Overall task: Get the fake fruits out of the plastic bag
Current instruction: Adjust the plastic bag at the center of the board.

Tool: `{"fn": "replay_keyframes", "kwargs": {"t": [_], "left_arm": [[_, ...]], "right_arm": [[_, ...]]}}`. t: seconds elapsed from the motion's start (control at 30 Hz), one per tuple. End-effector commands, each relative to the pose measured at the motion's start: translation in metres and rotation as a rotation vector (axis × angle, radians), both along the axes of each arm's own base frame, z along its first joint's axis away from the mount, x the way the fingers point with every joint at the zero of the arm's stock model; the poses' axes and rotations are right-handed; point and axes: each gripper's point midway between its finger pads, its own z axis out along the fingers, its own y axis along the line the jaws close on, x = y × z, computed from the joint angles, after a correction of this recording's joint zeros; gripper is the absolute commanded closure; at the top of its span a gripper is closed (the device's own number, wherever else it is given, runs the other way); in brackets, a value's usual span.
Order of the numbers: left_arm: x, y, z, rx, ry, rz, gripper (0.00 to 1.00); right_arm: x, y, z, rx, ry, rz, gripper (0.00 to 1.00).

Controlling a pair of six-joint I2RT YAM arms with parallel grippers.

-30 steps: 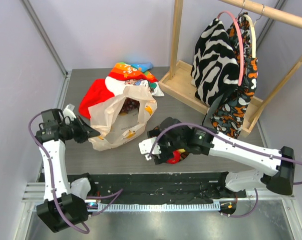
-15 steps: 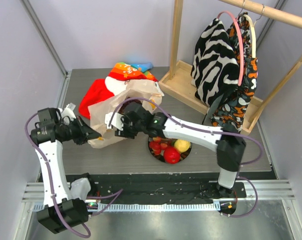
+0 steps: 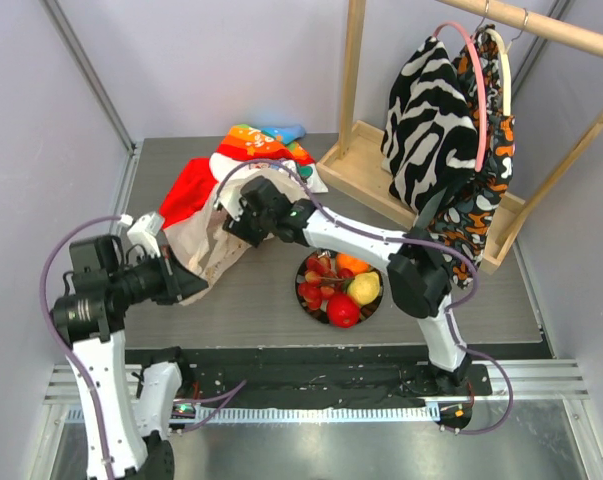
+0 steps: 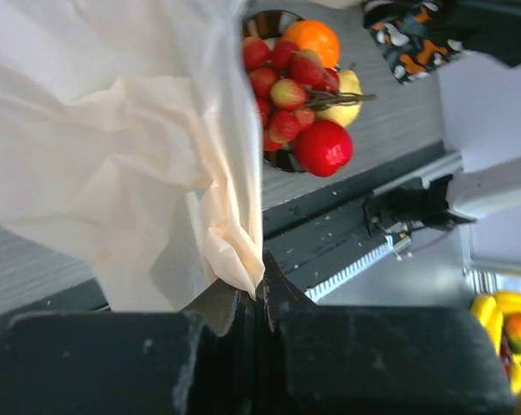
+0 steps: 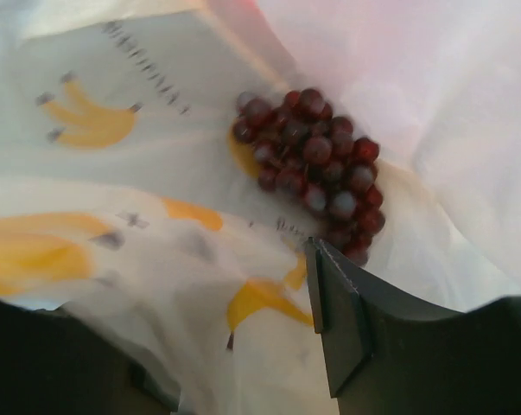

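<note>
The cream plastic bag [image 3: 203, 245] lies at the table's left, its mouth facing right. My left gripper [image 3: 186, 288] is shut on the bag's near corner [image 4: 238, 259] and holds it up. My right gripper [image 3: 243, 215] is open inside the bag's mouth. In the right wrist view its right finger [image 5: 338, 320] sits just below the dark purple grape bunch [image 5: 316, 169], not touching it; the left finger is partly hidden under bag film. A dark bowl [image 3: 373, 303] holds the strawberries [image 4: 286, 86], red apple [image 4: 322, 147], lemon [image 3: 363, 290] and orange [image 4: 312, 39].
A red cloth [image 3: 186, 185] and a multicoloured cloth [image 3: 261, 140] lie behind the bag. A wooden clothes rack [image 3: 366, 170] with hanging patterned garments [image 3: 441, 130] stands at the back right. The table's near edge runs just below the bowl.
My right arm swung from the bowl leftward and into the bag's mouth. My left gripper pulled the bag's corner nearer and up, stretching the bag.
</note>
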Motion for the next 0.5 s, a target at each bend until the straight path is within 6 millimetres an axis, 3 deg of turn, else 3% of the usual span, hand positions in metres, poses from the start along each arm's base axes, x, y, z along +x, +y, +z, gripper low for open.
{"fn": "replay_keyframes", "kwargs": {"t": [0.0,0.07,0.1,0.13,0.17,0.2,0.27,0.33,0.37,0.4,0.47], "left_arm": [[-0.023,0.016,-0.034,0.041,0.23,0.183,1.0],[-0.017,0.022,-0.039,0.046,0.255,0.216,1.0],[-0.014,0.023,-0.042,0.043,0.283,0.218,1.0],[-0.012,0.024,-0.044,0.046,0.296,0.224,1.0],[-0.01,0.027,-0.046,0.051,0.306,0.234,1.0],[-0.007,0.029,-0.048,0.055,0.322,0.25,1.0],[-0.004,0.03,-0.053,0.048,0.344,0.253,1.0],[-0.003,0.03,-0.058,0.044,0.374,0.248,1.0],[-0.003,0.032,-0.059,0.052,0.382,0.26,1.0],[0.0,0.035,-0.062,0.062,0.386,0.27,1.0],[0.002,0.039,-0.069,0.074,0.407,0.298,1.0]], "right_arm": [[-0.07,-0.019,0.093,0.12,0.133,0.16,0.43],[-0.107,-0.039,0.078,0.061,0.249,0.246,0.44],[-0.124,-0.052,0.057,-0.011,0.267,0.315,0.45],[-0.141,-0.063,0.062,-0.013,0.273,0.377,0.44],[-0.155,-0.079,0.048,-0.07,0.305,0.422,0.41],[-0.165,-0.094,0.028,-0.126,0.334,0.447,0.37],[-0.167,-0.109,0.024,-0.176,0.303,0.466,0.35],[-0.16,-0.11,0.041,-0.145,0.276,0.475,0.35],[-0.161,-0.105,0.052,-0.1,0.288,0.493,0.36],[-0.153,-0.097,0.077,-0.04,0.259,0.491,0.37],[-0.147,-0.082,0.096,0.035,0.281,0.471,0.44]]}}
